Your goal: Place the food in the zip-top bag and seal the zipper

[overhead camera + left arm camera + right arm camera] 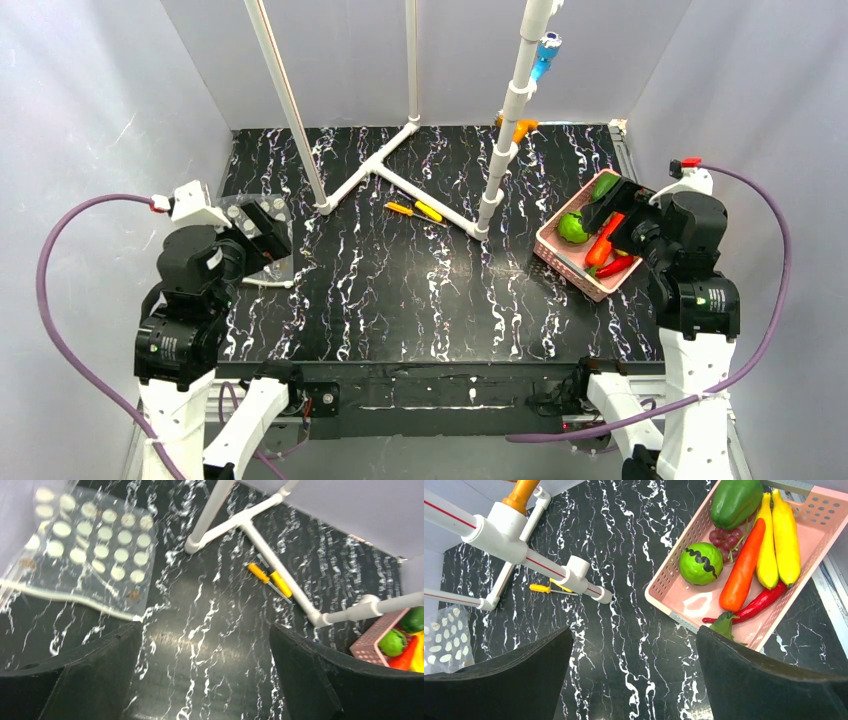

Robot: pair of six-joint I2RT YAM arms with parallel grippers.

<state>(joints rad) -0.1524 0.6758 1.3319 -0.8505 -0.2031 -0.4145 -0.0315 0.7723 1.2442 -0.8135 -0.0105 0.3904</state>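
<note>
food in basket, right side; bag flat on worktop at far left. left jaws and right jaws wide, empty (nothing held). advise: lift one piece mid-body, clear of basket wall.

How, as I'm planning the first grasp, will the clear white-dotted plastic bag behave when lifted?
Probably floppy: the clear white-dotted plastic bag lies limp and flat on the black marbled table. Likely light, its film being thin and see-through; a push may just slide it.
</note>
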